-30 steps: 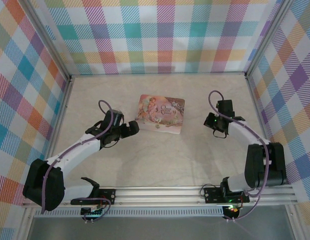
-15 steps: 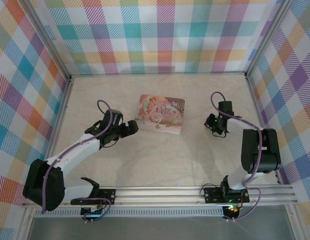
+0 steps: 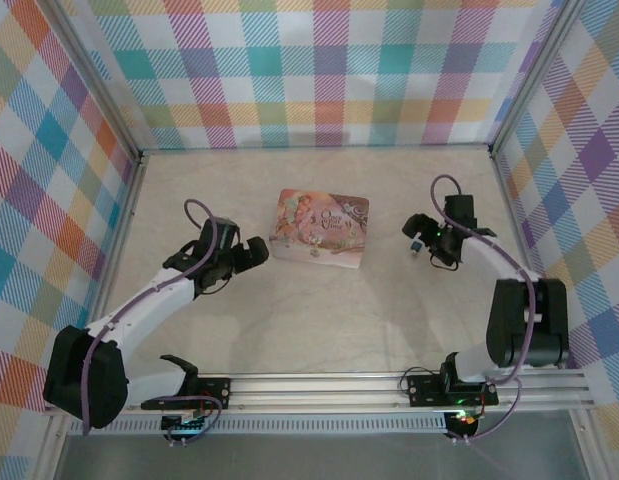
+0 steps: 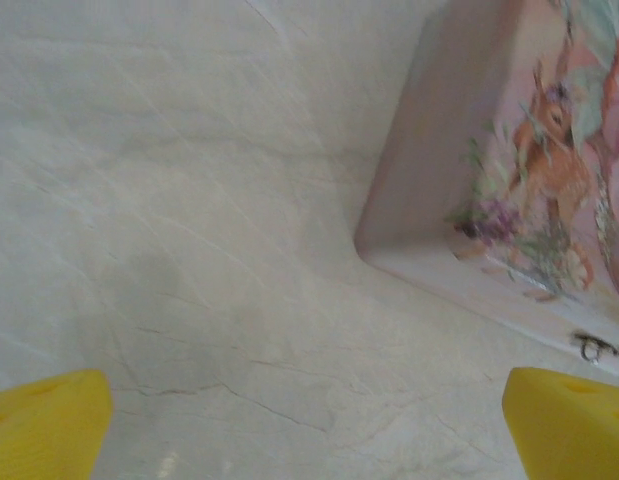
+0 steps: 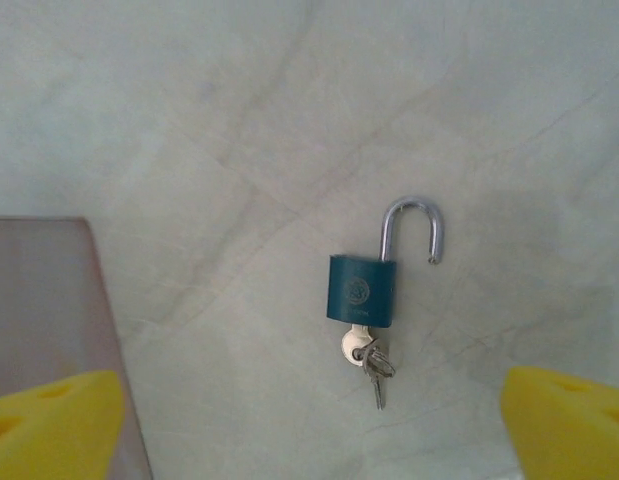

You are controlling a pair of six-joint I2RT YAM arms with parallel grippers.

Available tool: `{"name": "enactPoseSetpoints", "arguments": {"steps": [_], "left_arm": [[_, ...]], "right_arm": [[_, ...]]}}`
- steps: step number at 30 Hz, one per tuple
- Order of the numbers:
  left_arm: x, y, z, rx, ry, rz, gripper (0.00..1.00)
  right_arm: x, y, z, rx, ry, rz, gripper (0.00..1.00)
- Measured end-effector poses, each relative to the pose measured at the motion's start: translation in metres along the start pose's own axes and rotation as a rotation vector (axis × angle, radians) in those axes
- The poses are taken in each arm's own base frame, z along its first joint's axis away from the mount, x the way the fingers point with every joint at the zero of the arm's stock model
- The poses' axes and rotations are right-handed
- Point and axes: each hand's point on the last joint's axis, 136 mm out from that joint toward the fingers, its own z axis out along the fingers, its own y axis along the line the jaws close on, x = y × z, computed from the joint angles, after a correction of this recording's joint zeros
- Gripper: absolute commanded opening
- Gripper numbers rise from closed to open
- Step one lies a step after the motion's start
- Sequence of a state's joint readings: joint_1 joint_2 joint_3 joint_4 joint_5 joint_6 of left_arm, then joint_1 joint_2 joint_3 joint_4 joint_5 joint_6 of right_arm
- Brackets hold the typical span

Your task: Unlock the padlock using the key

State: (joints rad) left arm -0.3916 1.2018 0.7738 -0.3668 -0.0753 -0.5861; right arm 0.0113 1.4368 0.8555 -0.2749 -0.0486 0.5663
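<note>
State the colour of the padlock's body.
The padlock body is dark teal, its shackle silver; the right wrist view shows it best.

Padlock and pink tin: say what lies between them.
Nothing but bare table, seen in the right wrist view, between the tin and the padlock with its key inserted.

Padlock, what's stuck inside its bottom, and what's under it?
A key is pushed into the bottom of the padlock; its blade is hidden inside. Underneath lies the pale table.
</note>
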Motion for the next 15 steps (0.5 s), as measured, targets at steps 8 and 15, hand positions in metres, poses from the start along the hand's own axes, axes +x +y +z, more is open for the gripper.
{"name": "enactPoseSetpoints", "arguments": {"steps": [8,15], "left_arm": [[-0.076,0.035,-0.027,-0.227,-0.317,0.041,1.0],[-0.091,0.107,-0.006,-0.467,-0.458,0.148,1.0]], "right_arm": [[-0.043,-0.013,-0.046,0.127,-0.281,-0.112,1.0],[-0.031,-0.035,-0.036,0.223,-0.448,-0.376,1.0]]}}
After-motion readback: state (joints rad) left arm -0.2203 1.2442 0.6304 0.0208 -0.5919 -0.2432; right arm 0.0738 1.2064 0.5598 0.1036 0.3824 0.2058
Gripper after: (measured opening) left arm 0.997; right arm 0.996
